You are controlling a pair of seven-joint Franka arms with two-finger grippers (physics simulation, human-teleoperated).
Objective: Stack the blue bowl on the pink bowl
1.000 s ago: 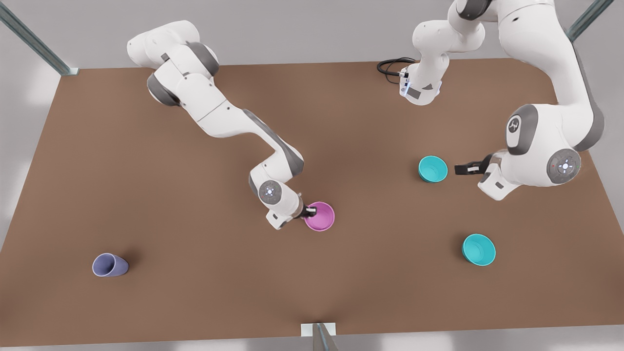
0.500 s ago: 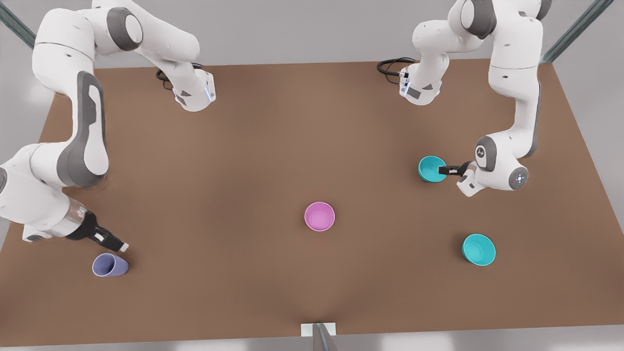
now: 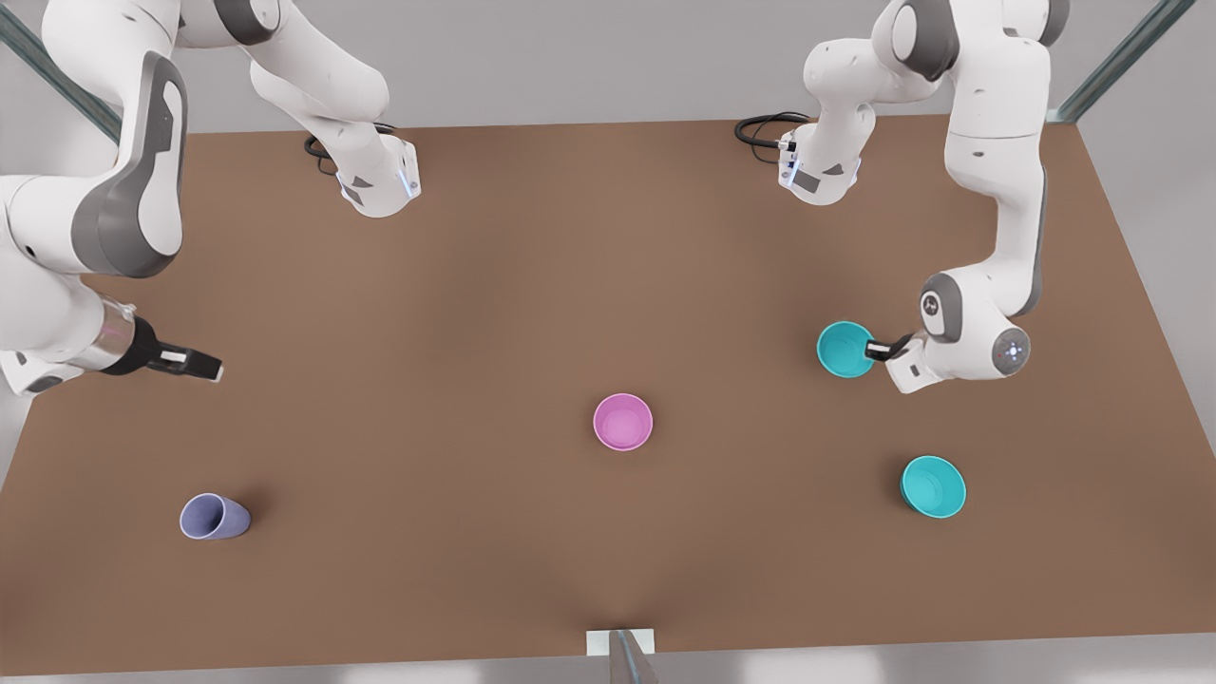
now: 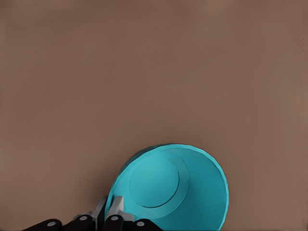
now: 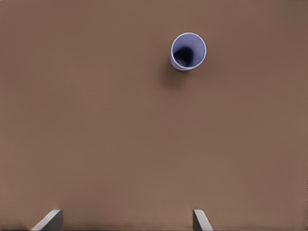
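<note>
1. Your table (image 3: 475, 285) carries a pink bowl (image 3: 623, 422) at its middle; use it as the landmark.
2. The blue bowl (image 3: 845, 349) sits well to the front view's right of it, its rim pinched by the left gripper (image 3: 880, 350). An edge hold could slip.
3. Its twin bowl (image 3: 933, 486) lies farther right; don't confuse them.
4. The right gripper (image 3: 195, 365) waits far left, fingers spread.

Soft, even light fell across the brown counter (image 3: 475, 313), brighter through the middle of the frame and dimmer toward the corners. Only faint, diffuse shadows hugged the cup (image 3: 215, 518). No glare showed.
</note>
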